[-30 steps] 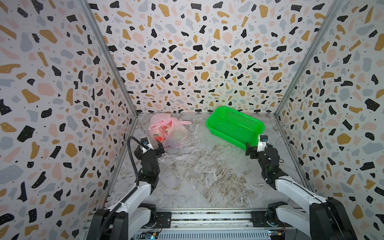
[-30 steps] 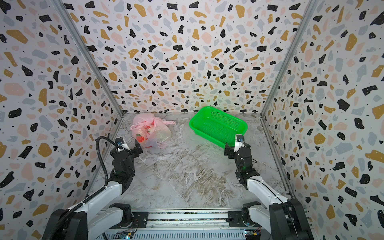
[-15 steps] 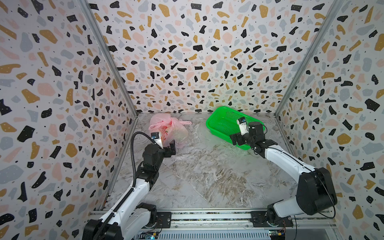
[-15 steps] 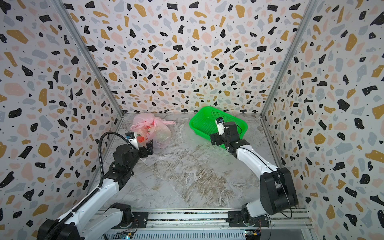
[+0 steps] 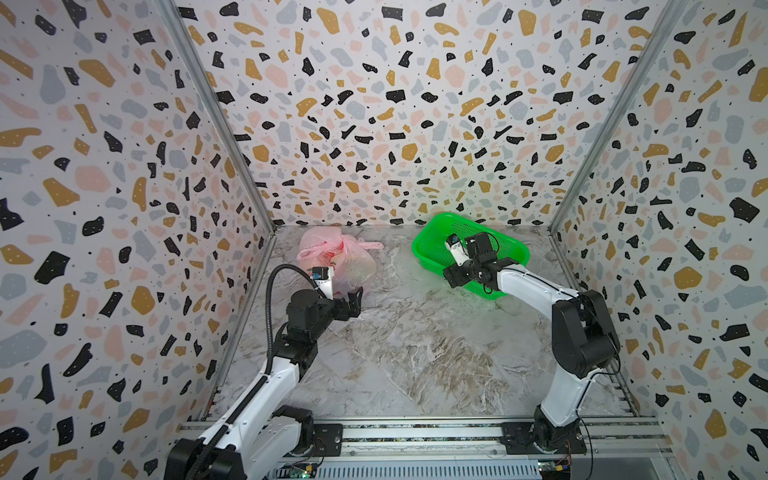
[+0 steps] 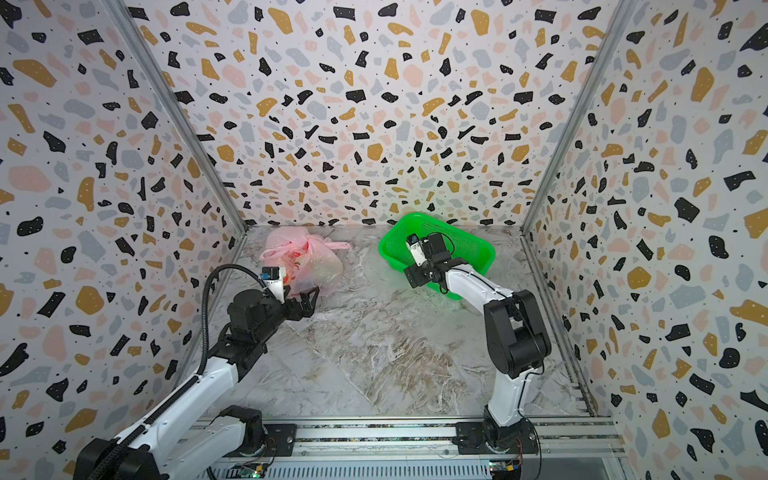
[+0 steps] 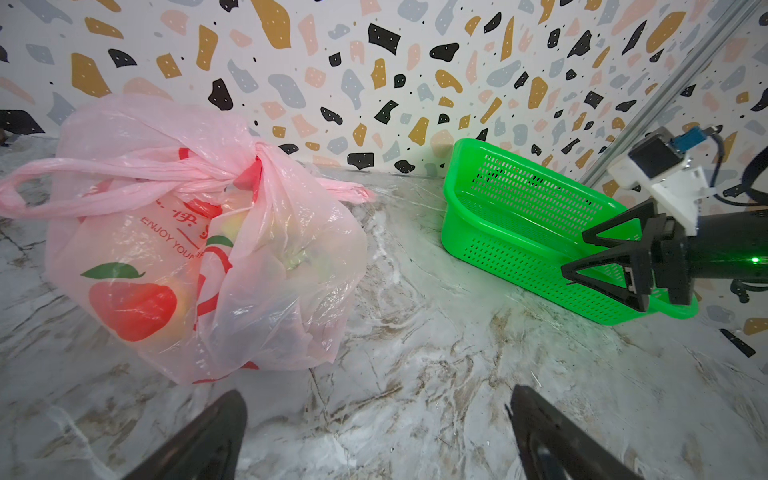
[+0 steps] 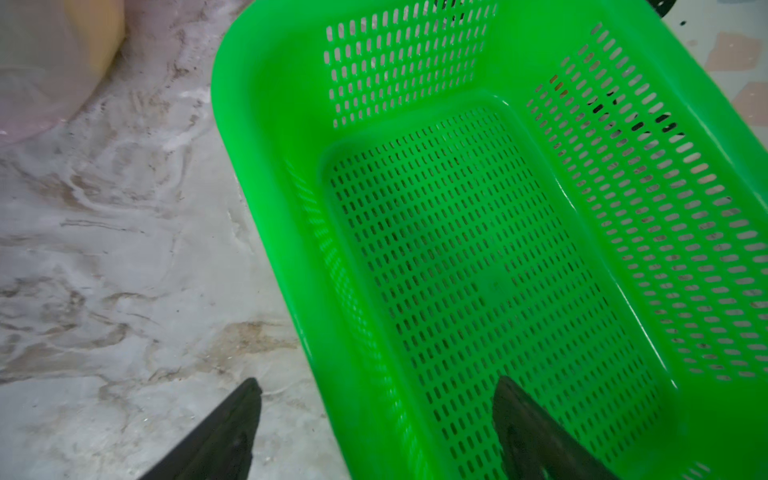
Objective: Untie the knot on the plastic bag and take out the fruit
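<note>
Both arms have advanced from the near rail. Jaws apart, the left claw (image 7: 376, 397) faces the plastic bag (image 7: 166, 257) resting on the tabletop (image 7: 415, 332), the knot (image 7: 245, 176) tied and the fruit (image 7: 291, 259) inside. Jaws apart, the right claw (image 8: 378, 382) straddles the green basket (image 8: 266, 166) wall, probably to draw it closer.

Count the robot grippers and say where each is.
2. The left gripper is in front of the plastic bag; the right gripper straddles the rim of the green basket.
</note>
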Robot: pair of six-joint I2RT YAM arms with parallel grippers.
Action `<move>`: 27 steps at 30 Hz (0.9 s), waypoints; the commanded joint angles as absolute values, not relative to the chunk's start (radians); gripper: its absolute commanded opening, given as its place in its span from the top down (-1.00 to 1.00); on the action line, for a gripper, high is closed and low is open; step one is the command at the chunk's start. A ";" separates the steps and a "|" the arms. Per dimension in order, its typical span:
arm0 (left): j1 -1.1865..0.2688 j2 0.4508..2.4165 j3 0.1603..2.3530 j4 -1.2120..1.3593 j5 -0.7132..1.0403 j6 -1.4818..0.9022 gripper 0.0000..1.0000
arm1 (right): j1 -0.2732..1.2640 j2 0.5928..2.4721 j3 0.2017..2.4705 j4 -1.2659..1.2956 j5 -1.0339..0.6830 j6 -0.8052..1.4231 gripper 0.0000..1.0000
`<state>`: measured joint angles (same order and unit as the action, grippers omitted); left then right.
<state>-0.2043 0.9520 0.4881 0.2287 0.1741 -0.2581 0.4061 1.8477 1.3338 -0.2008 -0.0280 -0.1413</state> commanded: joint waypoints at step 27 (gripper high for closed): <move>-0.218 0.941 0.484 0.281 0.175 -0.262 -0.99 | 0.227 1.922 1.370 -0.252 0.133 0.021 0.64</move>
<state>-0.2127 0.9482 0.4881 0.2337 0.1745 -0.2581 0.2562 1.9102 1.3308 -0.2138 0.1074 -0.0250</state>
